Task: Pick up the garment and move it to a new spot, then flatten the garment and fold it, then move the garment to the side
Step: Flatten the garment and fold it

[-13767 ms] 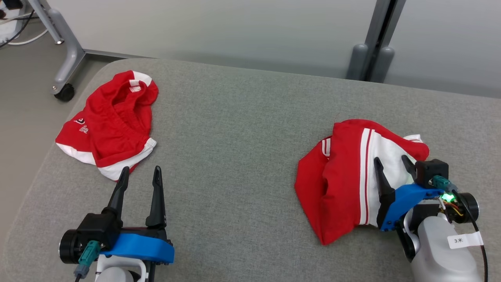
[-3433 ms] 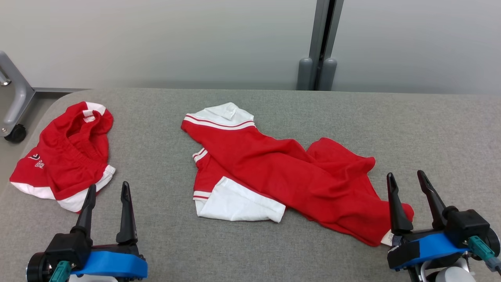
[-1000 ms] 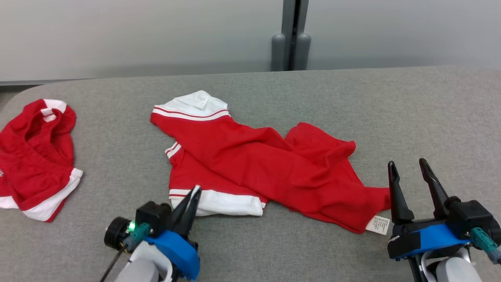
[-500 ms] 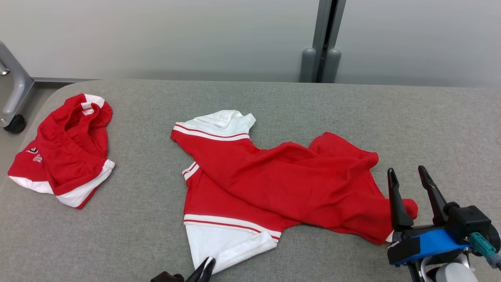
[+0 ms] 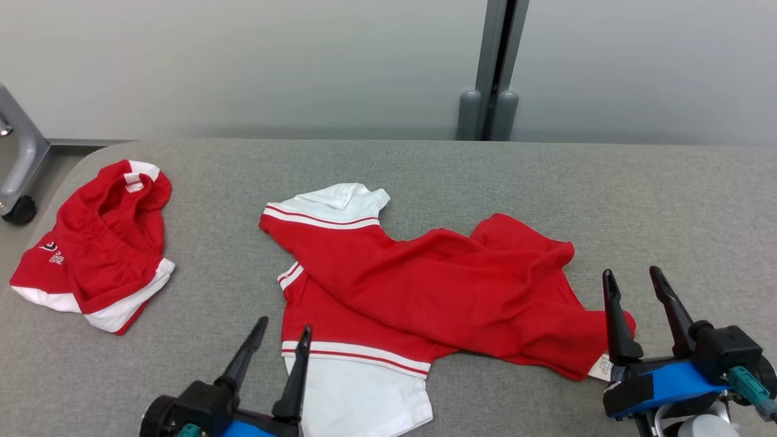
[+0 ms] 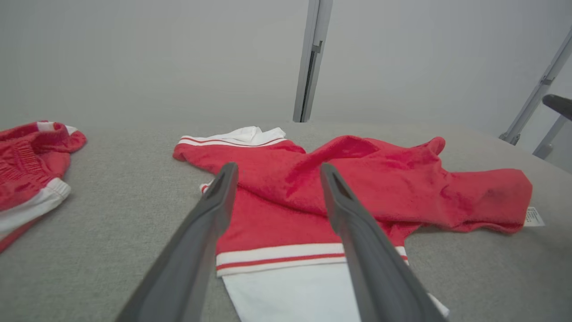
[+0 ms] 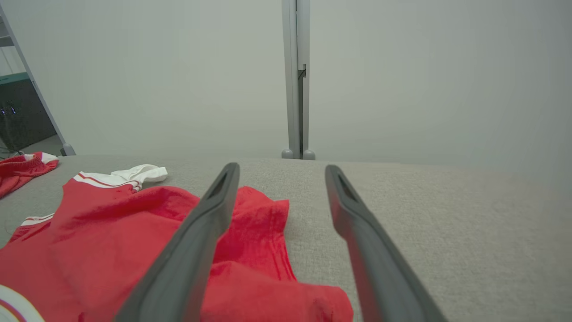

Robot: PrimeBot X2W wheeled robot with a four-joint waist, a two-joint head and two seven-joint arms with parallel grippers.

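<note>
The garment (image 5: 425, 285), a red shirt with white striped sleeves, lies crumpled across the middle of the grey table (image 5: 546, 176). One white sleeve (image 5: 364, 397) is spread flat toward the near edge, and the other (image 5: 331, 200) points to the far side. My left gripper (image 5: 283, 328) stands open at the near sleeve's left edge, holding nothing. In the left wrist view the left gripper (image 6: 278, 169) frames the shirt (image 6: 357, 179) between its open fingers. My right gripper (image 5: 631, 274) is open just beside the shirt's right end, near its label (image 5: 602, 367). The right gripper (image 7: 281, 168) hovers above red cloth (image 7: 111, 241).
Red shorts (image 5: 97, 243) with white trim lie bunched at the table's left end, also visible from the left wrist (image 6: 27, 156). A grey post (image 5: 488, 91) stands behind the table, and a wheeled frame leg (image 5: 18, 206) is off the left corner.
My left gripper, shut on the near white sleeve, drew it toward the near edge and has now opened and let go. The sleeve lies spread flat. The right gripper stayed open.
</note>
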